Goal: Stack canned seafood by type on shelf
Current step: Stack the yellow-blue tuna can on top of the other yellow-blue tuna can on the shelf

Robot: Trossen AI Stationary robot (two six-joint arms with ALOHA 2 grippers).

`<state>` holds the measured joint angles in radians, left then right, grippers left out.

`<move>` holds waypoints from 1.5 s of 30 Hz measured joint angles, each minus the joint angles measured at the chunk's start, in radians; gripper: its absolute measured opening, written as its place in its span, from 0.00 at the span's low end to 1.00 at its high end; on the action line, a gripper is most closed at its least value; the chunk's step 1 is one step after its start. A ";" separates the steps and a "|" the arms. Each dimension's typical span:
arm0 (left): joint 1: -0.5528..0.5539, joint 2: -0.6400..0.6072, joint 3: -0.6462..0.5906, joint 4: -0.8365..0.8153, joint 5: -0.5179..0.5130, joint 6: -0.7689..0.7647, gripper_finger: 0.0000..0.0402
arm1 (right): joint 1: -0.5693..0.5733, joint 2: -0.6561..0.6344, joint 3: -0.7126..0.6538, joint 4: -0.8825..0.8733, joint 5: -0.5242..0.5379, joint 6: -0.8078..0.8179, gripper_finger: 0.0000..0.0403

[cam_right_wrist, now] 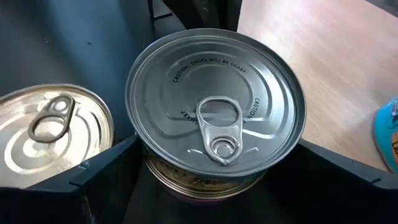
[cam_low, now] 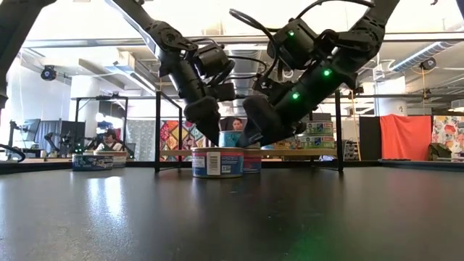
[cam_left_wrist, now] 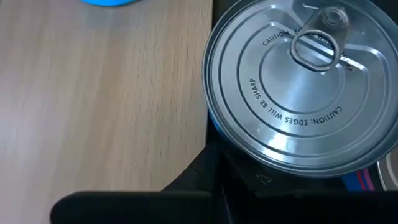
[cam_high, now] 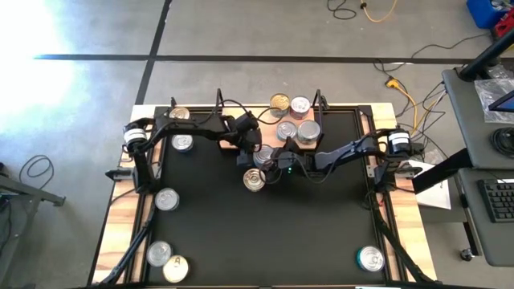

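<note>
A silver-lidded tin [cam_right_wrist: 216, 118] is clamped between the right gripper [cam_high: 271, 157] fingers at table centre; left gripper [cam_high: 250, 154], closed empty, sits at its 9 o'clock by the shelf [cam_left_wrist: 99, 93].

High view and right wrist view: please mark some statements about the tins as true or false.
1. A gold-lidded tin stands on the shelf. True.
2. Every tin is on the shelf. False: several stand on the black table.
3. The right end effector grips a silver-lidded tin. True.
4. That tin's lid has no pull ring. False: it has one.
5. The left end effector is wide open. False: it is shut.
</note>
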<state>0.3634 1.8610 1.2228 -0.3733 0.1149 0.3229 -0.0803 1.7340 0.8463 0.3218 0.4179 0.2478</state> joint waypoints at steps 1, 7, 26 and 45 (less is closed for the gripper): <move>-0.006 0.000 -0.001 0.001 -0.005 0.000 0.00 | 0.000 0.000 0.000 0.004 -0.003 0.000 0.92; -0.029 0.000 -0.004 -0.006 -0.009 -0.026 0.00 | -0.005 0.001 0.004 0.006 -0.057 0.006 0.92; -0.029 0.000 -0.002 0.016 -0.046 -0.035 0.00 | -0.012 -0.001 0.005 -0.032 -0.055 0.020 0.93; -0.029 0.000 0.005 0.033 -0.014 -0.065 0.00 | -0.020 0.004 0.045 -0.052 -0.089 0.052 0.99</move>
<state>0.3344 1.8610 1.2281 -0.3405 0.1009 0.2579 -0.1005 1.7378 0.8918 0.2693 0.3291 0.2995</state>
